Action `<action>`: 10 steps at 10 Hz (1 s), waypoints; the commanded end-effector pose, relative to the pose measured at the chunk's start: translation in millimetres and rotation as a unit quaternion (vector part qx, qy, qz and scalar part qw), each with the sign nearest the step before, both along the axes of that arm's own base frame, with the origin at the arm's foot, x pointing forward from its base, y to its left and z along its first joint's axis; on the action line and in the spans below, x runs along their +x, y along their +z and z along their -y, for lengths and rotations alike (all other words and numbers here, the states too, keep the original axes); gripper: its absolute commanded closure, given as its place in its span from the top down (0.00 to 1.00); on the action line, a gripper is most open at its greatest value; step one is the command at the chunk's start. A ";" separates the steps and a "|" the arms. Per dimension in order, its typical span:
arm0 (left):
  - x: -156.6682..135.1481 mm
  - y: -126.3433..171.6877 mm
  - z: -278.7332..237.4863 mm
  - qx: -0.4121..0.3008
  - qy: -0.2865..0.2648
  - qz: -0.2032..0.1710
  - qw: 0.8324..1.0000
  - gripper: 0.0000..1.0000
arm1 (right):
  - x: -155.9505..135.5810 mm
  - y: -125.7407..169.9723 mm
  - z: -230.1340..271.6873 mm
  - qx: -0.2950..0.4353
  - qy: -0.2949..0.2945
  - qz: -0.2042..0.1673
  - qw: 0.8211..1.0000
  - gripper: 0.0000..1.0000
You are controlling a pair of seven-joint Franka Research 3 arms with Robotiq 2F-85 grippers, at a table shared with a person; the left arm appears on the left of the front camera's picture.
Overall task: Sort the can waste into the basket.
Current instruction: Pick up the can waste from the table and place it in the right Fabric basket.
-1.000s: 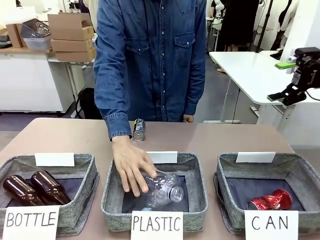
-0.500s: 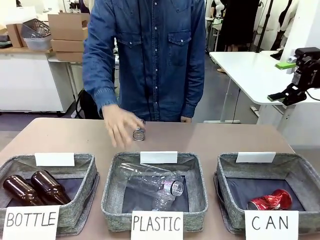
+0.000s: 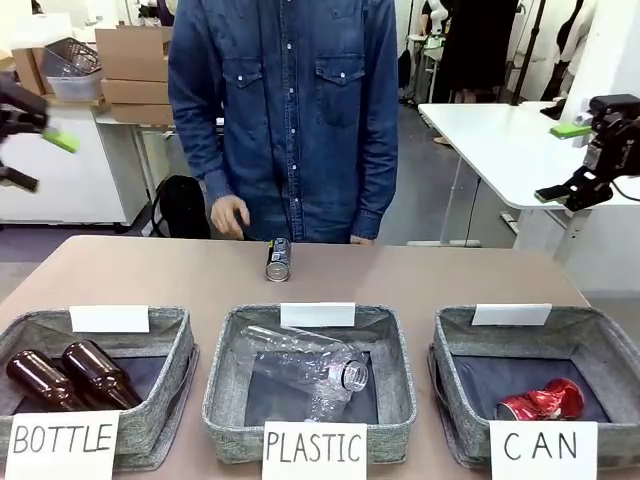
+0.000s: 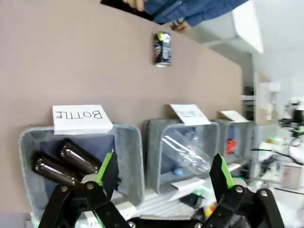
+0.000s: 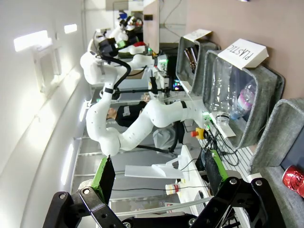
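Observation:
A dark can (image 3: 278, 259) with silver ends lies on the bare table beyond the middle bin, and it appears again in the left wrist view (image 4: 162, 49). A crushed red can (image 3: 540, 400) rests inside the grey CAN basket (image 3: 592, 335) at the right; the right wrist view catches that red can (image 5: 294, 180) by the basket's wall (image 5: 275, 137). My left gripper (image 3: 35, 150) hovers high at the far left, open and holding nothing (image 4: 164, 171). My right gripper (image 3: 560, 160) hangs open and empty off the table's right side (image 5: 159, 175).
The left bin (image 3: 160, 330), signed BOTTLE, holds two brown bottles (image 3: 65, 378). The PLASTIC bin (image 3: 395, 340) in the middle holds a clear bottle (image 3: 305, 370). A person in a denim shirt stands at the far edge, one hand (image 3: 230, 215) just behind the table.
The person's hand left the clear bottle in the PLASTIC bin and drew back past the dark can to the far edge. My left gripper came into the front view.

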State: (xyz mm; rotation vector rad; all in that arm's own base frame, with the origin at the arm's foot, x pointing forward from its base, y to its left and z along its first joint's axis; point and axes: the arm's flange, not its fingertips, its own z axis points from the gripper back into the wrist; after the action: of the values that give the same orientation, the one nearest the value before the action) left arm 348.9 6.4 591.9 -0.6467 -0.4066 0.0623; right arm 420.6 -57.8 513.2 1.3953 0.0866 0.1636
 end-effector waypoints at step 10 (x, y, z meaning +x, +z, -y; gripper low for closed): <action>89.2 -24.8 158.8 0.119 0.172 -0.126 0.970 1.00 | -0.7 1.2 2.8 0.000 0.008 0.009 1.000 1.00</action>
State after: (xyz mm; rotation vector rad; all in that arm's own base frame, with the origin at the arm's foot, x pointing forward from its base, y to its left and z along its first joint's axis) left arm 406.7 -143.1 561.4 -0.3485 -0.3232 0.3813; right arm 420.5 -57.8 513.4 1.3953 0.0865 0.1641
